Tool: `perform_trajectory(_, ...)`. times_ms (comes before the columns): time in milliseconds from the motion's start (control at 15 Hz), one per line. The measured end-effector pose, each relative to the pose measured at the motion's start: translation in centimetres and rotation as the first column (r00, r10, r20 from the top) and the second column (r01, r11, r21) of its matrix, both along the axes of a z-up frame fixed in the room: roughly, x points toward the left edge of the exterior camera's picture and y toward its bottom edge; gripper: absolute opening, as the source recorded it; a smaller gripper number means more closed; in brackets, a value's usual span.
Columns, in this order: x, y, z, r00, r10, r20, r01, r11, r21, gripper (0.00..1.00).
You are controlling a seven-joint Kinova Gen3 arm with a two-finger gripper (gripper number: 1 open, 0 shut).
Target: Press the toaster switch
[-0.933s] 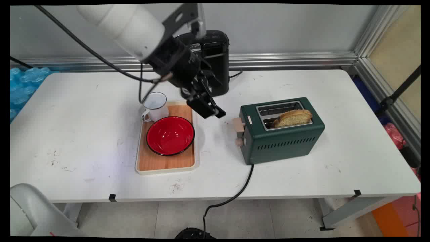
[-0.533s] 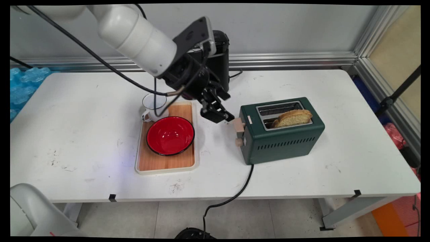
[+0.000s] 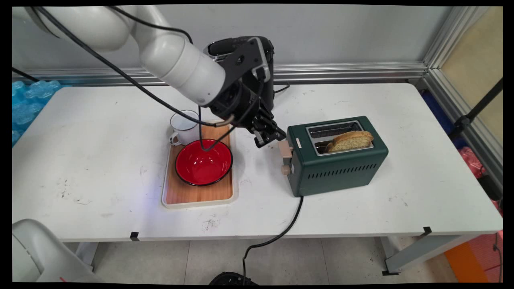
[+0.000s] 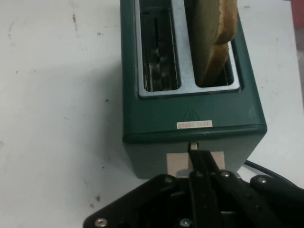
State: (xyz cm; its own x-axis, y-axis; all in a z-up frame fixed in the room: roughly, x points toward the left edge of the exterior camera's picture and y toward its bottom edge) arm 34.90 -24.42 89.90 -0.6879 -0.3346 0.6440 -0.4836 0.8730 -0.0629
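Main view: the claw point(image 3: 274, 135) is seen further right and lower than half a second ago, now at the beige lever point(image 3: 285, 149) on the left end of the green toaster point(image 3: 339, 162); earlier it hung over the bare bench point(image 3: 361, 204) between tray point(image 3: 198, 198) and toaster. Whether the tips touch the lever cannot be told here. A bread slice point(image 3: 351, 140) stands tilted in the toaster's near slot, unmoved. The red bowl point(image 3: 203, 161) and white mug point(image 3: 184, 127) sit on the tray as before; a black cable crosses in front of both. The black appliance point(image 3: 263, 76) at the wall is largely hidden behind the wrist. The toaster's cord point(image 3: 281, 233) runs off the bench's near edge.

Hand view: the claw point(image 4: 203, 164) is seen with its fingers point(image 4: 205, 166) drawn together, no gap between them, holding nothing, their tips lying over the lever point(image 4: 178, 162). Contact cannot be confirmed. The toaster point(image 4: 190, 114) fills the upper middle, its far end cut off by the top edge. One slot is empty; the bread point(image 4: 213, 28) stands in the other, its top cut off.
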Motion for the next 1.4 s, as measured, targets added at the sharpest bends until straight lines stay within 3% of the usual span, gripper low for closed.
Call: perform_trajectory(1400,-2.6,-1.4,-5.6,0.998,0.058,0.040,-0.060,0.995,0.073,0.00)
